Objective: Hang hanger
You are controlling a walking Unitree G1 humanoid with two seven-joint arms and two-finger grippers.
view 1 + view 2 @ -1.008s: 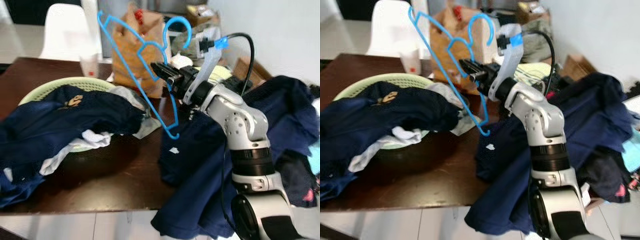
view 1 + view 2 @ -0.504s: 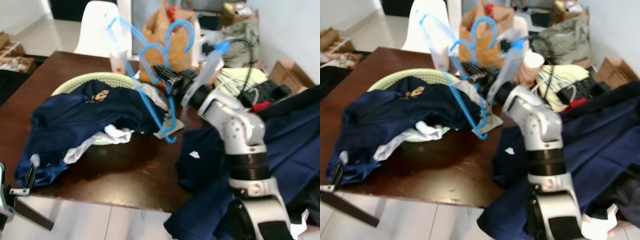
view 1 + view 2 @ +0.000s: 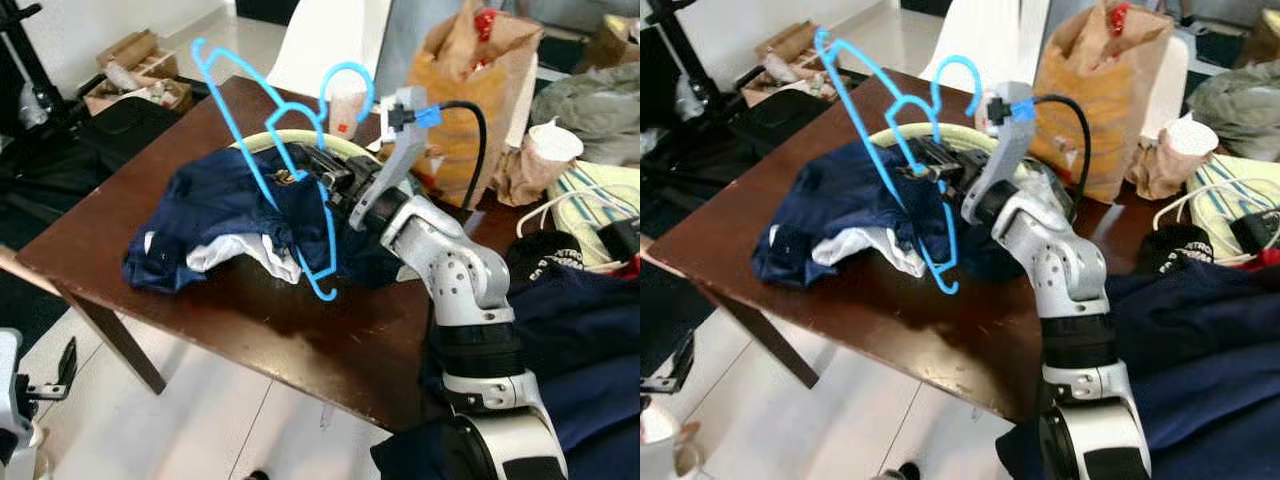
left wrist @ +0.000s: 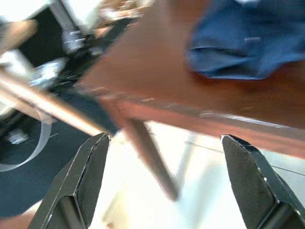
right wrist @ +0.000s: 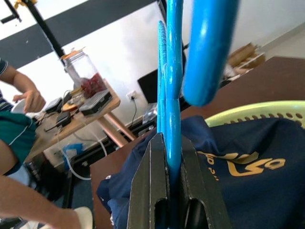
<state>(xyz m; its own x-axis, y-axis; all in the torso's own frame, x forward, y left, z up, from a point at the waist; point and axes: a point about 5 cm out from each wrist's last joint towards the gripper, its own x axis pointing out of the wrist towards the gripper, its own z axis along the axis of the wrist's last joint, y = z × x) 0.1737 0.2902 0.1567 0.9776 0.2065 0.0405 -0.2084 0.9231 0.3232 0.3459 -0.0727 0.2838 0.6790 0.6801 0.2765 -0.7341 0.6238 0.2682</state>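
Right hand (image 3: pixel 322 176) is being kept clamped on a blue hanger (image 3: pixel 268 166), which is being held up tilted above the navy clothes (image 3: pixel 225 205) heaped over a green basket (image 3: pixel 958 136) on the brown worktop (image 3: pixel 300 325). Left hand (image 4: pixel 167 191) is being held low beside the worktop's edge, its fingers (image 4: pixel 83 181) spread wide with nothing between them.

Under the pincer, a green basket (image 3: pixel 262 141) holds navy clothes (image 3: pixel 230 200) on a brown table (image 3: pixel 260 320). Behind it stand a paper bag (image 3: pixel 470 90) and a white chair (image 3: pixel 320 40). A person's arm (image 5: pixel 19 90) shows farther off.
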